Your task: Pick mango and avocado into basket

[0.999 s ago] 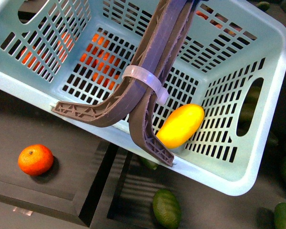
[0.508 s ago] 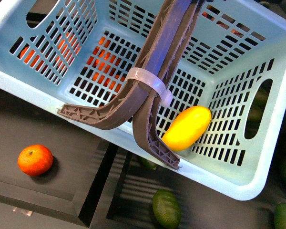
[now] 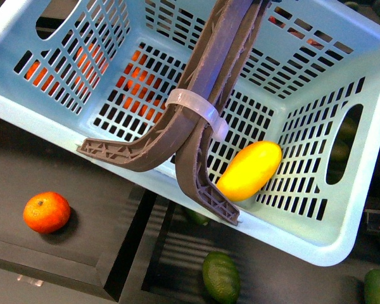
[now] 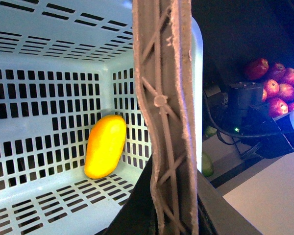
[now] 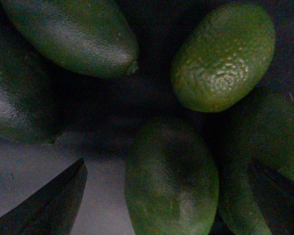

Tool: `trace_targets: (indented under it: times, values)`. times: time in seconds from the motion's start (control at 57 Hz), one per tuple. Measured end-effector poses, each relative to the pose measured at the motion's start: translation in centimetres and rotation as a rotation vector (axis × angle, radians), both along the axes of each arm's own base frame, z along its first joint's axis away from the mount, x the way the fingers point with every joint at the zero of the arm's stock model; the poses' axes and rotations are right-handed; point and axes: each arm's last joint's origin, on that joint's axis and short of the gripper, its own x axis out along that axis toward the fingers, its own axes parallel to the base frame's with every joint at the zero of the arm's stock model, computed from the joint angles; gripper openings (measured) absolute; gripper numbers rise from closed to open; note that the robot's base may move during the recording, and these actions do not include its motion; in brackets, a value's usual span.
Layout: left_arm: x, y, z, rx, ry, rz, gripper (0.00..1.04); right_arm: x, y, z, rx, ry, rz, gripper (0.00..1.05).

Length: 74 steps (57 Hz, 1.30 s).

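The mint-blue basket [image 3: 342, 234] hangs tilted above the dark display, and the yellow mango [image 3: 249, 170] lies inside it against the lower wall. My left gripper [image 4: 159, 215] is shut on the basket's brown-grey handles [image 3: 202, 114], which run straight up in the left wrist view beside the mango [image 4: 105, 146]. My right gripper [image 5: 166, 166] is open just over a heap of dark green avocados, with one avocado [image 5: 171, 181] between its fingers [image 5: 54, 200]. Another avocado [image 3: 221, 275] lies below the basket in the front view.
A tangerine [image 3: 46, 212] sits on the dark shelf at lower left, next to a step edge [image 3: 133, 247]. More tangerines show orange through the basket's slots. Red apples [image 4: 277, 85] lie beyond the basket. Other avocados [image 5: 73, 34] and a bumpy green one [image 5: 223, 56] crowd the right gripper.
The basket has hardly moved since a second ago, and neither has the mango. The tangerine and the avocado below stayed put.
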Motion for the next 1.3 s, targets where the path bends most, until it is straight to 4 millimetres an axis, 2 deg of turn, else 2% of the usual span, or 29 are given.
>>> trace_targets:
  times: [0.631, 0.947, 0.999, 1.122, 1.174, 1.297]
  values:
    - [0.0, 0.0, 0.0, 0.001, -0.001, 0.001, 0.09, 3.0, -0.6, -3.5, 0.026, -0.001, -0.076, 0.97]
    - [0.0, 0.0, 0.0, 0.0, -0.001, 0.001, 0.09, 3.6, -1.3, -3.5, 0.022, -0.02, -0.089, 0.55]
    - [0.0, 0.0, 0.0, 0.0, 0.0, 0.001, 0.09, 3.5, -1.5, -3.3, 0.032, -0.025, -0.09, 0.5]
    - [0.0, 0.0, 0.0, 0.001, -0.001, 0.001, 0.09, 3.0, -1.9, -2.0, 0.044, -0.035, -0.094, 0.48]
    - [0.0, 0.0, 0.0, 0.001, -0.001, 0.001, 0.09, 3.0, -2.2, -1.0, 0.05, -0.052, -0.095, 0.48]
    - [0.0, 0.0, 0.0, 0.0, -0.001, 0.001, 0.09, 3.7, -3.4, 2.8, 0.055, -0.122, -0.106, 0.48]
